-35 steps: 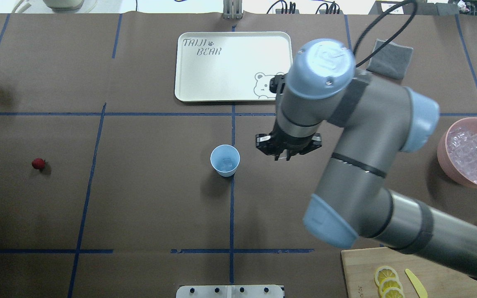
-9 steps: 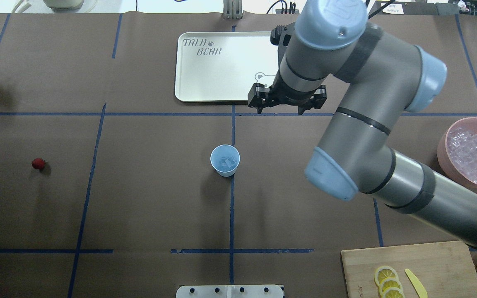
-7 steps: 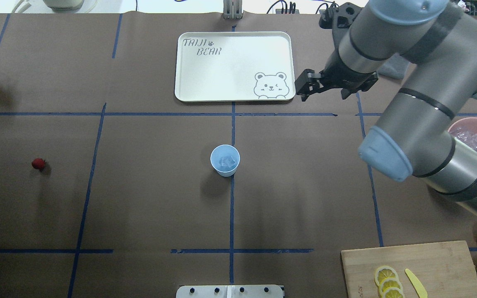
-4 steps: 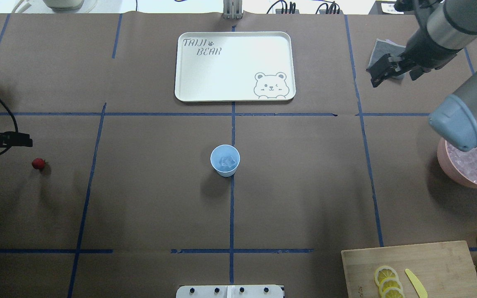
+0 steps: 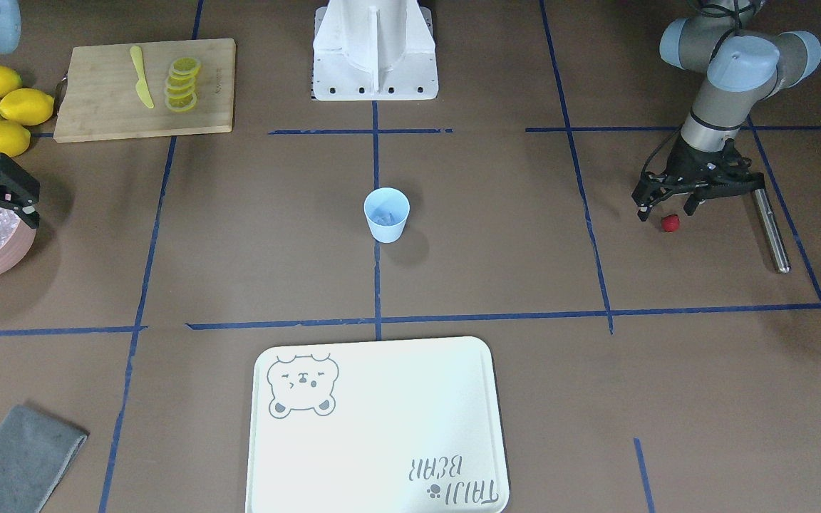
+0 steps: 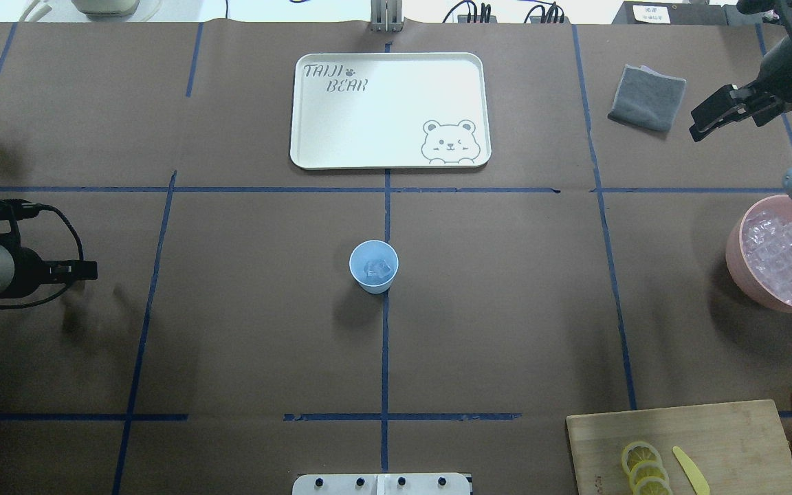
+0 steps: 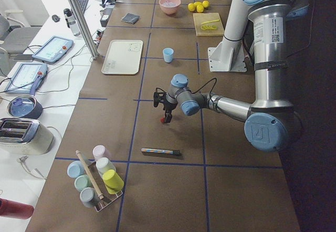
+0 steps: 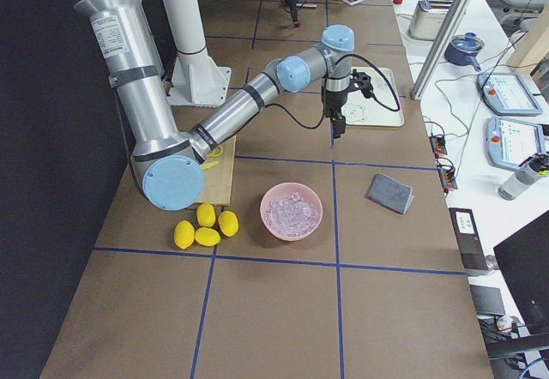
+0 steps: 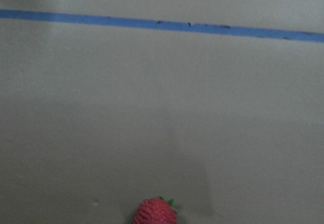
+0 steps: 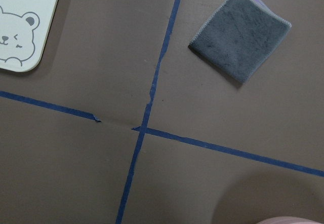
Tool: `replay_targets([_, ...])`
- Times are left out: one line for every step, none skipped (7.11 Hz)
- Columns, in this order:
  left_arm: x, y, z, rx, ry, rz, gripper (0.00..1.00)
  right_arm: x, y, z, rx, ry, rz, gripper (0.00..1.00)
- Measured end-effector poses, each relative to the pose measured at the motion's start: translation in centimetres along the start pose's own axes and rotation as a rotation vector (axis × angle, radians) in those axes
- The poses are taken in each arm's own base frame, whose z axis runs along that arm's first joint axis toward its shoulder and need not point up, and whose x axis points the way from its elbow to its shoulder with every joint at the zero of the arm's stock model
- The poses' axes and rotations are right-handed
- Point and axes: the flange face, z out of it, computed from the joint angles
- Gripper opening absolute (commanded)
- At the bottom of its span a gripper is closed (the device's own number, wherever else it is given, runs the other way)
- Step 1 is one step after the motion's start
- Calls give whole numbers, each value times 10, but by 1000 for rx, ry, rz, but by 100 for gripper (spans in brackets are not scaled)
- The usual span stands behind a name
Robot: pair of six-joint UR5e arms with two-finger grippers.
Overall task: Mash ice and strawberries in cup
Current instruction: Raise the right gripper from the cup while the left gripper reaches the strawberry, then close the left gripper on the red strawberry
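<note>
The left gripper (image 5: 665, 212) is held low over the table, its jaws spread wide with nothing between them. The right gripper (image 6: 727, 128) is seen near the far right corner, raised beside a grey cloth, its jaws likewise parted and empty.

The small pale blue tapered plastic cup (image 6: 373, 267) is stood upright at the table's middle, on a blue tape line. The small, roundish, dark red strawberry (image 5: 670, 223), topped with a little green, is found on the paper directly under the left gripper's parted fingertips, well apart from the cup. A few small clear ice cubes (image 6: 377, 269) are seen at the cup's bottom.

The table (image 6: 506, 309) is covered with brown paper and divided into fields by blue tape. On it are laid a cream rectangular tray with a bear drawing (image 6: 368, 124), a pale wooden cutting board (image 6: 733, 433) bearing lemon slices (image 6: 643, 467) and a yellow knife (image 6: 690, 469), a wide pink bowl (image 6: 733, 251) heaped with more cubes, the folded grey cloth (image 6: 647, 96), four whole yellow lemons (image 5: 1, 107) and a steel rod (image 5: 770, 228) just beside the strawberry. A white side bench (image 7: 52, 90) with tablets and a toaster is seen alongside the table.
</note>
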Motion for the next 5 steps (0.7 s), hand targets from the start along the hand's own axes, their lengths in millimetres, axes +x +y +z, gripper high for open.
replay_targets([-1, 1, 5, -5, -7, 1, 92, 1, 0, 0, 0, -1, 0, 99])
replay_targets([-3, 1, 8, -6, -12, 2, 89, 1, 0, 0, 1, -1, 1, 99])
replay_targets([-4, 0, 9, -7, -14, 1, 88, 1, 0, 0, 1, -1, 2, 99])
replay_targets([-5, 0, 9, -7, -16, 0, 88, 1, 0, 0, 1, -1, 3, 99])
replay_targets([-7, 0, 9, -9, -17, -1, 86, 1, 0, 0, 1, -1, 4, 99])
